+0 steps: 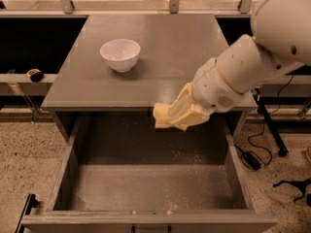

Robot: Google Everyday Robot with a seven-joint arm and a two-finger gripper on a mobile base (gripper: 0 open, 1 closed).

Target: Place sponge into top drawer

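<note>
The pale yellow sponge (pixel 162 114) is held in my gripper (pixel 175 114), just past the front edge of the cabinet top and above the back of the open top drawer (pixel 155 188). The gripper's pale fingers (pixel 187 111) are shut on the sponge, which sticks out to the left. The white arm comes in from the upper right. The drawer is pulled far out, wide and shallow, with a speckled grey floor. No object lies in it.
A white round bowl (pixel 120 54) stands on the grey cabinet top (pixel 184 42), back left. Dark cables (pixel 252 154) lie on the speckled floor at right. A small round object (pixel 34 74) sits on a rail at left.
</note>
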